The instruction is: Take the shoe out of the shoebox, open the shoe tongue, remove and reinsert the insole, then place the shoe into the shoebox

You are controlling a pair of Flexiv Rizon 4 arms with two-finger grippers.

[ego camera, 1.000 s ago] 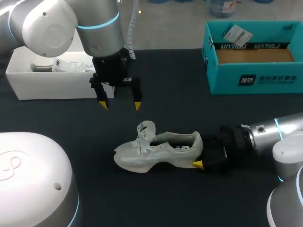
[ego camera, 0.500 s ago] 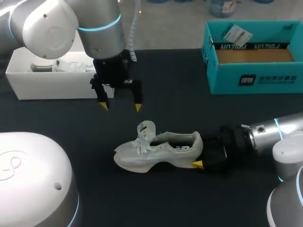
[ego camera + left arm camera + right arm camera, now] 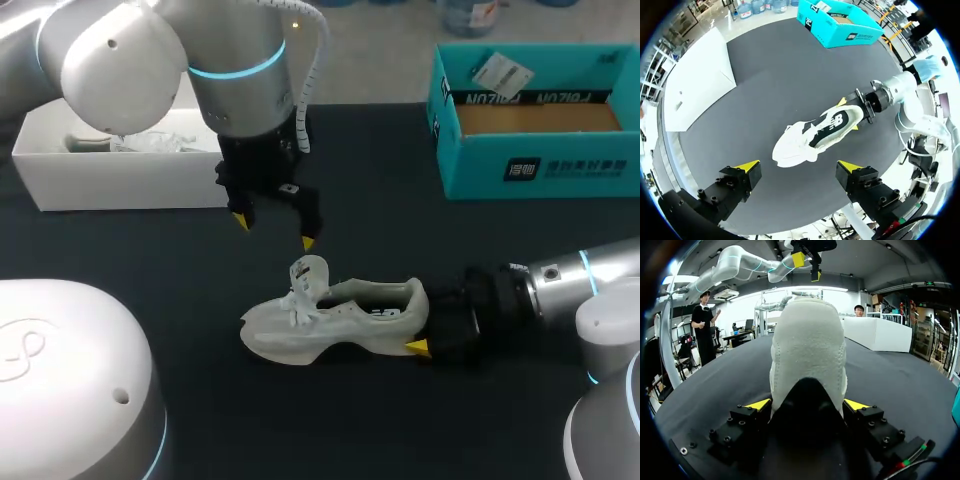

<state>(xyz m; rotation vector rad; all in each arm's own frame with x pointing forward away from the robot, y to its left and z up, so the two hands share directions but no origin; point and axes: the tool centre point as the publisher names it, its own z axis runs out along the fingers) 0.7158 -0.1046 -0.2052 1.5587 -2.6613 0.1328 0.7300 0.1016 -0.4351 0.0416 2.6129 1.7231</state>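
Note:
A white shoe [image 3: 335, 315] stands on its sole on the black table, toe to the left, its tongue [image 3: 310, 270] sticking up. My right gripper [image 3: 422, 322] is shut on the heel; in the right wrist view the heel [image 3: 807, 355] fills the gap between both yellow fingertips [image 3: 758, 404]. Just behind and above the tongue hangs my left gripper [image 3: 273, 232], open and empty. In the left wrist view the shoe [image 3: 815, 135] lies ahead of that gripper [image 3: 799, 166], well apart from its spread fingers.
The teal shoebox [image 3: 535, 160] stands open at the back right, with a tag on its rim. A white box [image 3: 120, 175] holding crumpled paper stands at the back left. My arms' white bases fill the front corners.
My left gripper has moved right and nearer to the shoe's tongue, turning a little. The right gripper and the shoe have not moved.

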